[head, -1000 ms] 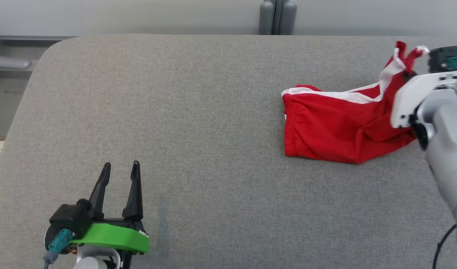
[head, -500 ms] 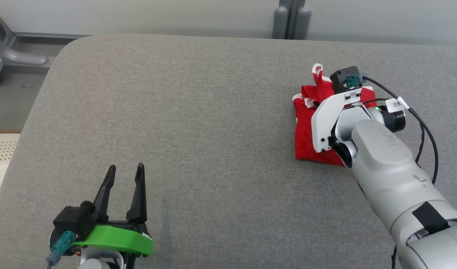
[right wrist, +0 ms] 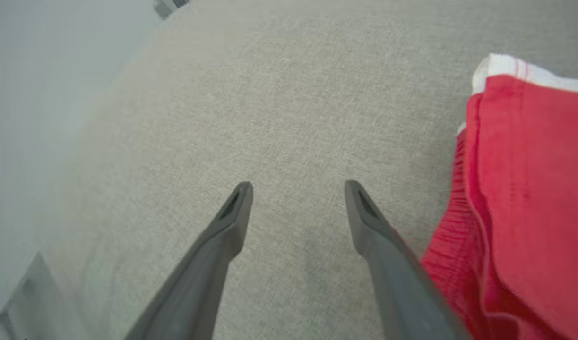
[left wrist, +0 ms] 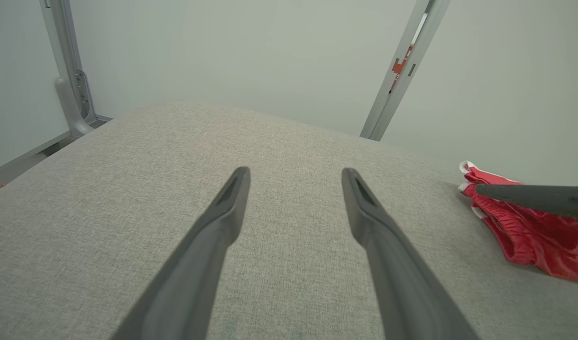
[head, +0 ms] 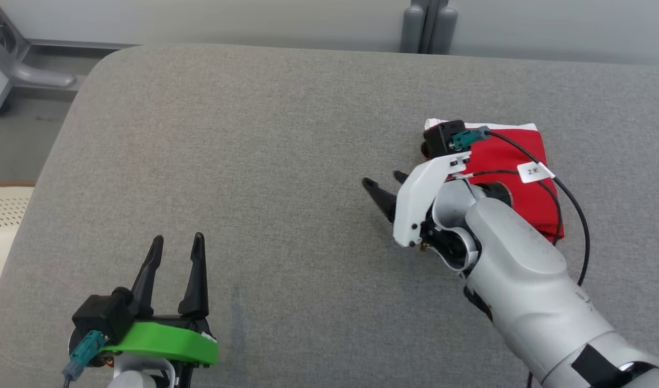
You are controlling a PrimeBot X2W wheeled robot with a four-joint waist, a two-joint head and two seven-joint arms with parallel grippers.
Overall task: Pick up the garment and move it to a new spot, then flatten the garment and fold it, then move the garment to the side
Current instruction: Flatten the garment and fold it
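A red garment (head: pixel 515 156) with white trim lies folded into a compact block at the right of the grey table (head: pixel 264 134); it also shows as the garment (left wrist: pixel 530 231) at the right edge of the left wrist view and the garment (right wrist: pixel 530 189) on the right of the right wrist view. My right gripper (head: pixel 386 186) is open, fingers pointing left just past the garment's left edge, nothing between them; its arm crosses over the cloth. My left gripper (head: pixel 175 242) stands open near the table's front left, far from the garment.
A grey post (head: pixel 429 27) rises behind the table's far edge. A metal frame (head: pixel 16 64) stands at the back left beyond the table's rounded corner. A pale perforated object (head: pixel 3 215) sits off the left edge.
The right gripper held a raised end of the garment, carried it over onto the rest, let go and moved left, now open. The garment lies folded. The head camera has shifted.
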